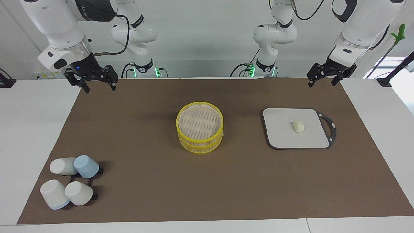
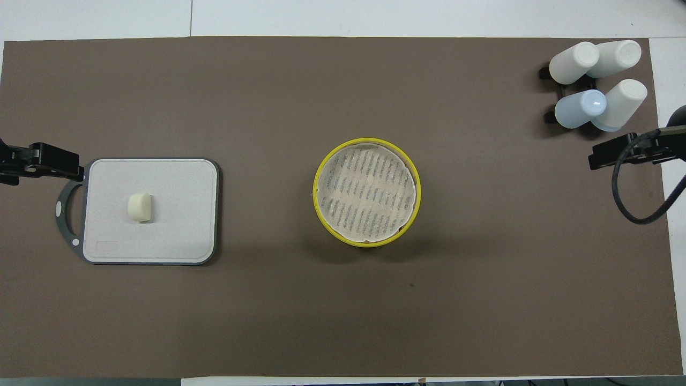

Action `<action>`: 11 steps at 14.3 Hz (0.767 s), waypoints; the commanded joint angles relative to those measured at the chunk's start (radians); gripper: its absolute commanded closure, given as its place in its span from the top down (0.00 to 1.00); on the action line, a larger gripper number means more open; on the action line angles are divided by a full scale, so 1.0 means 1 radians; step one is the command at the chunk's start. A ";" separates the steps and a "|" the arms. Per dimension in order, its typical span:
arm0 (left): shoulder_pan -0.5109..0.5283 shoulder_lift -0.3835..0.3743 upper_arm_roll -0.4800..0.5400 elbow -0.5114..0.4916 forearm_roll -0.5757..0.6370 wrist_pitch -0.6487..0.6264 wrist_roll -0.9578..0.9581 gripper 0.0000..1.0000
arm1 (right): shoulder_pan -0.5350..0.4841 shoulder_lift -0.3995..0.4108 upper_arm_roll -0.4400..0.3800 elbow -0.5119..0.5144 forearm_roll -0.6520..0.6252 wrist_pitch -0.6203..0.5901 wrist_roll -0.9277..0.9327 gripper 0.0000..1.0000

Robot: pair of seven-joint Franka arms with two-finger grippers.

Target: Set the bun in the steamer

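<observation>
Bun (image 1: 298,126): small cream-white dough lump lying near the middle of a flat grey board, touching nothing else, out in the open
Board (image 1: 278,136): pale grey rectangle with a dark rim and a dark loop handle, flat on the mat toward the left arm's end of the tabletop; the handle points toward that end
Steamer (image 1: 200,127): round two-tier basket with bright yellow rims and a pale slotted top, standing upright at the centre of the mat, well apart from the board; nothing rests on its top
Mat (image 1: 145,145): large brown sheet covering most of the white tabletop (image 1: 32,129)
Cups (image 1: 69,181): four tumblers, three white and one pale blue, tipped on a small black rack at the right arm's end of the tabletop, farther from the robots than the steamer
Left pincer (image 1: 324,78): raised in the air over the mat's edge at the left arm's end, apart from the board and the bun; fingers spread apart, holding nothing
Right pincer (image 1: 99,83): raised over the mat's edge at the right arm's end, well apart from the steamer and the cups; fingers spread apart, holding nothing
Arms: both wait high at their own ends, neither reaching toward the middle
</observation>
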 commanded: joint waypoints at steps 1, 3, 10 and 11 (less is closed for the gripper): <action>-0.003 -0.036 0.002 -0.052 0.015 0.031 0.011 1.00 | -0.017 0.007 0.011 0.020 -0.007 0.001 -0.025 1.00; -0.003 -0.036 0.002 -0.052 0.015 0.031 0.011 1.00 | -0.016 0.007 0.013 0.020 -0.007 0.001 -0.025 1.00; -0.003 -0.036 0.002 -0.052 0.015 0.031 0.010 1.00 | 0.071 0.247 0.244 0.356 -0.024 -0.144 0.348 1.00; -0.003 -0.037 0.002 -0.058 0.015 0.033 0.011 1.00 | 0.202 0.332 0.235 0.438 -0.095 -0.152 0.381 1.00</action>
